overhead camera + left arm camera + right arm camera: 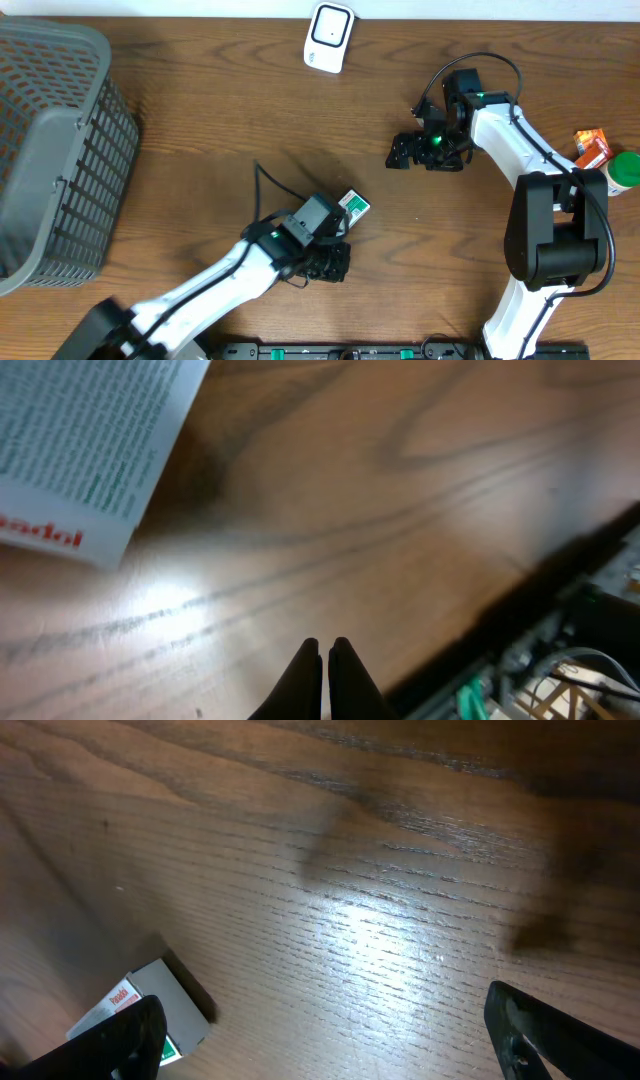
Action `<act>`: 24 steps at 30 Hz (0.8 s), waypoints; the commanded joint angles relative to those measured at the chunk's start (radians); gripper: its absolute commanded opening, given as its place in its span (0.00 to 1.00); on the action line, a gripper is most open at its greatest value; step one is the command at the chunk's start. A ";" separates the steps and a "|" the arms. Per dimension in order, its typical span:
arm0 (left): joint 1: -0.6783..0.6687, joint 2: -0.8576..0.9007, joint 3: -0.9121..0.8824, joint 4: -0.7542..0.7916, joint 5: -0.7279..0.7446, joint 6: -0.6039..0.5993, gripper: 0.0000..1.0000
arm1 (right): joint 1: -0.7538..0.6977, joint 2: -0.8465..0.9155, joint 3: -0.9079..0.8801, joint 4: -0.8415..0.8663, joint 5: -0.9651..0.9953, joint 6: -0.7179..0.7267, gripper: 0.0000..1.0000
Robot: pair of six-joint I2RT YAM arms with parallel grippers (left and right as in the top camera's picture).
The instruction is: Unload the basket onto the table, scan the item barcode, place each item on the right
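At the left wrist, the left gripper (322, 655) is seen clenched, tips pressed together over bare wood. The small box (85, 445), the item to be scanned, is seen lying flat on the table (400, 510), up and left of those tips and apart from them. Fine green print and a red word are shown on its face, too blurred for a barcode to be made out.

The right gripper (320, 1020) is seen released, with its dark fingers (115, 1040) spread to both lower corners of its own view and nothing gripped. The same box is caught there at lower left, close to one finger, with a grey side and a red-and-green end showing. From overhead the two are shown clearly apart. The right gripper is placed right of centre, and the box is placed mid-table just beside the left wrist.

Surface: brown wood grain, with lamp glare picked up in both wrist views. A dark table edge with cables and a green connector is shown by the left wrist and from overhead. A pale strip along the far edge is shown only from overhead.

Also shown only from overhead:
- A white device (328, 37) is seen at the far edge, possibly the scanner.
- A grey mesh basket (95, 160) is seen at the left edge, with only its own walls and floor visible.
- An orange packet (592, 148) and a green-capped bottle (623, 170) are seen together at the right edge.
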 commanded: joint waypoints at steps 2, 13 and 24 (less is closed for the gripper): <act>-0.002 0.137 -0.005 0.068 0.025 0.016 0.07 | -0.006 0.006 0.013 -0.004 -0.002 0.007 0.97; 0.054 0.230 -0.004 0.095 -0.027 0.017 0.07 | -0.006 0.006 0.013 -0.012 -0.002 0.006 0.98; 0.232 0.230 -0.004 0.087 -0.069 0.031 0.08 | -0.006 0.006 0.012 -0.019 -0.002 0.007 0.98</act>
